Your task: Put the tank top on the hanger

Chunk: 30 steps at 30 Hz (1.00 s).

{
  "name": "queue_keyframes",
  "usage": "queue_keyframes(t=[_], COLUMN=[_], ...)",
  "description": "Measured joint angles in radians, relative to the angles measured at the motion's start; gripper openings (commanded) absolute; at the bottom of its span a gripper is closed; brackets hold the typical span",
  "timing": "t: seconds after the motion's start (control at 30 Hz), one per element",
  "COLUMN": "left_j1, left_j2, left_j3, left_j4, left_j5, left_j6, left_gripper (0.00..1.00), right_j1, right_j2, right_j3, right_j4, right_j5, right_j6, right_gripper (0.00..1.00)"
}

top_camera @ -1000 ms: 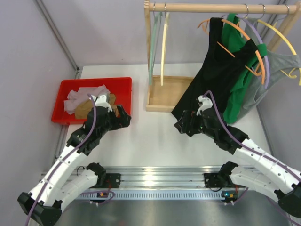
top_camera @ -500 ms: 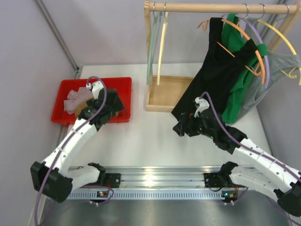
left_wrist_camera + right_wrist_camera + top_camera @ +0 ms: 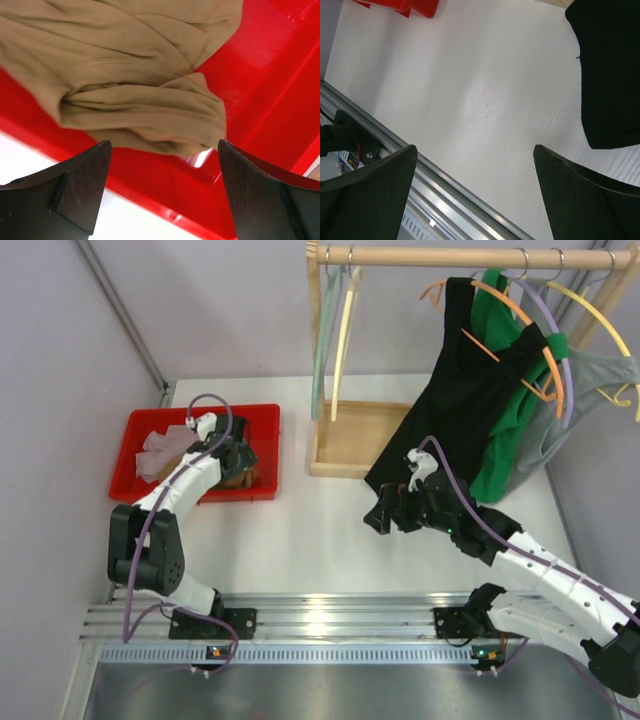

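Crumpled tank top (image 3: 135, 95) in red bin (image 3: 272, 90)

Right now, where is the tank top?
Top view, left side: the tank top lies crumpled in the red bin beside a pale garment, the open left pincer poised over it.

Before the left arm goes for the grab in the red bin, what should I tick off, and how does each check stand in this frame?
1. Left gripper open: ok, fingers stand wide apart.
2. Tank top lined up between them: ok, a bunched fold lies in the gap.
3. Only the tank top in the gap: ok, the pale garment lies off to the side in the red bin.
4. Strap or body under the fingers: cannot tell.
5. Right gripper open and empty: ok, above the table.
6. Cream hanger free on the rail: ok.
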Motion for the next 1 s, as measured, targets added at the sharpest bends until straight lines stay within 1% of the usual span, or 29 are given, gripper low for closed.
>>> queue_keyframes(t=[0.1,0.2,0.23,0.33,0.37,0.4,0.43,0.47,0.53,0.57,0.73,0.87,1.0], left_j1=[0.007,0.014,0.016,0.023,0.024,0.026,0.026,0.027,0.027,0.027,0.027,0.026,0.024], left_j2=[0.057,0.114,0.130,0.172,0.185,0.196,0.202,0.202,0.201,0.201,0.163,0.034,-0.105], left_j3=[0.002,0.002,0.003,0.010,0.014,0.017,0.020,0.021,0.030,0.035,0.092,0.142,0.240], left_j4=[0.053,0.099,0.111,0.150,0.158,0.167,0.171,0.172,0.171,0.172,0.114,0.054,-0.008], left_j5=[0.029,0.051,0.061,0.080,0.086,0.091,0.094,0.096,0.095,0.095,0.109,0.117,0.117], left_j6=[0.000,0.000,-0.001,-0.002,-0.003,-0.006,-0.008,-0.005,-0.002,0.000,0.020,0.053,0.094], left_gripper=[0.91,0.88,0.86,0.72,0.60,0.52,0.42,0.27,0.08,0.00,0.00,0.00,0.00], right_j1=[0.000,-0.001,-0.001,-0.001,-0.001,-0.001,-0.001,-0.001,-0.001,-0.001,-0.001,-0.001,-0.001], right_j2=[0.000,0.000,0.000,0.000,-0.001,-0.002,-0.003,-0.007,-0.015,-0.019,-0.026,-0.023,-0.005], right_j3=[0.000,0.000,0.000,0.000,0.000,0.000,0.000,0.000,0.000,0.000,0.000,0.000,0.000], right_j4=[0.000,0.000,0.000,0.000,0.000,0.000,0.000,0.000,0.000,0.000,0.000,0.000,0.000], right_j5=[-0.017,-0.031,-0.034,-0.043,-0.044,-0.046,-0.047,-0.047,-0.047,-0.048,-0.050,-0.051,-0.052], right_j6=[-0.006,-0.009,-0.010,-0.016,-0.018,-0.020,-0.021,-0.022,-0.023,-0.023,-0.024,-0.025,-0.033], right_gripper=[1.00,1.00,1.00,1.00,1.00,1.00,1.00,1.00,1.00,1.00,1.00,1.00,1.00])
